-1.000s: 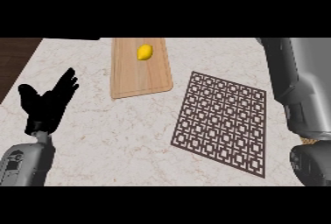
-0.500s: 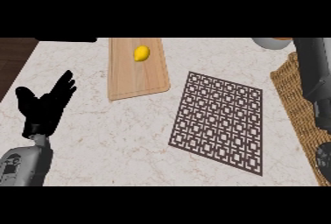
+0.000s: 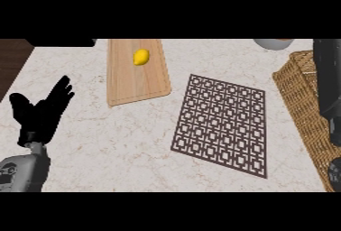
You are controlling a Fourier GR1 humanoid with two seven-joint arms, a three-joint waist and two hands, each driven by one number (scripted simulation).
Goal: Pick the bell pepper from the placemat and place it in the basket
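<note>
Pepper position: you cannot tell from this view. It does not show on the placemat (image 3: 223,124), so its long axis, its heading and its place relative to either hand cannot be read.

Placemat: dark lattice, lying flat on the counter (image 3: 120,144), skewed so its corners point toward and away from you.

Basket (image 3: 305,106): wicker, just right of the placemat, its near wall close to the mat's right corner.

Right arm (image 3: 326,81): dark, right of the placemat, stretched over the basket along the view's edge. You cannot tell whether its hand is released or grasping anything.

Left hand (image 3: 43,115): well left of the placemat, released, fingers up, at rest and holding nothing.

Board (image 3: 133,85): wooden, up-left of the placemat, carrying a small yellow fruit (image 3: 140,57) that stands apart from both arms.

Bowl (image 3: 273,43): grey, up-right of the placemat.
</note>
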